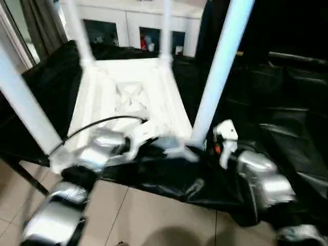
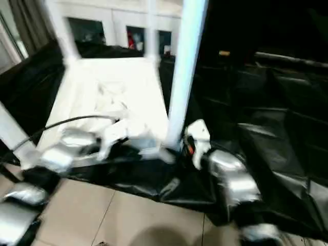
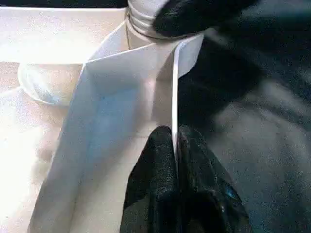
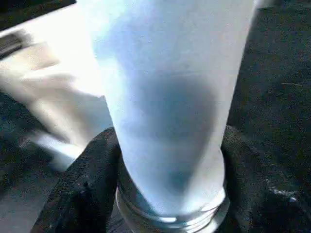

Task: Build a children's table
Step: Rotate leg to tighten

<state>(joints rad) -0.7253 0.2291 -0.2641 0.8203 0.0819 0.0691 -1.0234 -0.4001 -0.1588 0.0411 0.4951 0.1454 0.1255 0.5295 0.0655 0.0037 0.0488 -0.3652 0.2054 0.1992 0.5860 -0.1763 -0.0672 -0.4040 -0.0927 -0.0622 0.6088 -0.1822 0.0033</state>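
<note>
The children's table lies upside down on a black-covered bench, its ribbed white top (image 1: 128,97) facing up. Legs stand in its corner sockets: near right leg (image 1: 218,72), near left leg (image 1: 25,107), and two at the far corners (image 1: 166,31). My left gripper (image 3: 174,133) is shut on the thin rim of the top (image 3: 121,97) beside the near right corner. My right gripper (image 4: 169,136) clasps the base of the near right leg (image 4: 165,73), one black finger (image 4: 82,184) on each side just above the threaded end.
Black sheeting (image 1: 287,118) covers the bench and falls over its front edge. A white cabinet with glass doors (image 1: 133,25) stands behind. A black cable (image 1: 97,123) arcs over the table top near my left forearm. Tiled floor (image 1: 154,220) lies below.
</note>
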